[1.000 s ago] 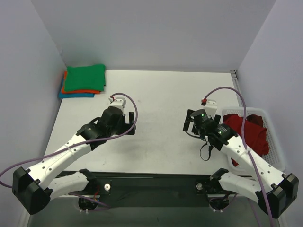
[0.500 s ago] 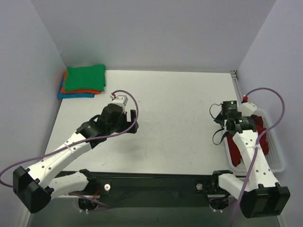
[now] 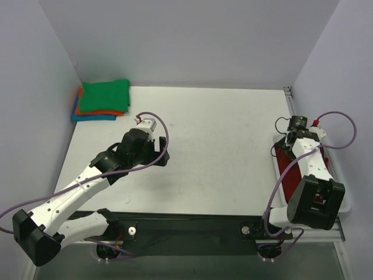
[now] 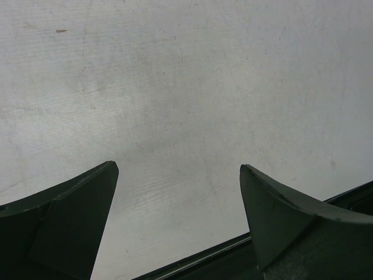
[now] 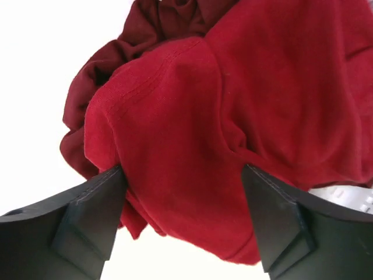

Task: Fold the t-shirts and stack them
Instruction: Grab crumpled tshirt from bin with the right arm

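The right gripper (image 5: 182,172), jaws wide and empty, points straight down at the crumpled red shirts (image 5: 233,87) in the basket (image 5: 352,197); the cloth bulges between its fingers, contact uncertain. The left gripper (image 4: 179,168), equally wide, hangs over the table (image 4: 175,70), well apart. The folded stack (image 3: 102,100) lies far left.

Top camera looks down; wrist cameras sit close over table (image 4: 175,87) and t-shirts (image 5: 233,105).
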